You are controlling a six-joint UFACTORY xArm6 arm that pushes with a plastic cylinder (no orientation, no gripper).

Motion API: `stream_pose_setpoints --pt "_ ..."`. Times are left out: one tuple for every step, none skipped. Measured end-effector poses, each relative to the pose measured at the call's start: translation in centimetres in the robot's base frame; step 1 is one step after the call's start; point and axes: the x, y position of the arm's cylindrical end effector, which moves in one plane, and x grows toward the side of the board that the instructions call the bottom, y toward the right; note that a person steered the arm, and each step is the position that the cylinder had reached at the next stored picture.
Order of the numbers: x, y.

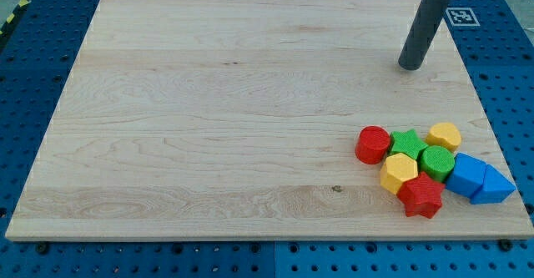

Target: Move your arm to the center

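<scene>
Currently: rod tip planted on the wooden board near the view's upper right, close to the right edge. No jaws on this tool, just a plain dark rod; nothing held, nothing touching the tip. Centre of board well to the view's left and below the tip.

All blocks bunched in lower right corner, well apart from the tip, directly below it in the view:
- red cylinder at the left of the cluster
- green star just right of it
- yellow block, rounded, at upper right
- green cylinder, touching the star
- yellow hexagon below the star
- red star lowest, near bottom edge
- blue block and blue triangle side by side at far right.
</scene>
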Motion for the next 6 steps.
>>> stream_pose_setpoints --pt "0.0 -0.3" --pt "0.0 -4.1" --pt "0.0 -8.0" --pt "1.2 -11.4" --pt "3.7 -13.9" --pt "7.3 -16.9"
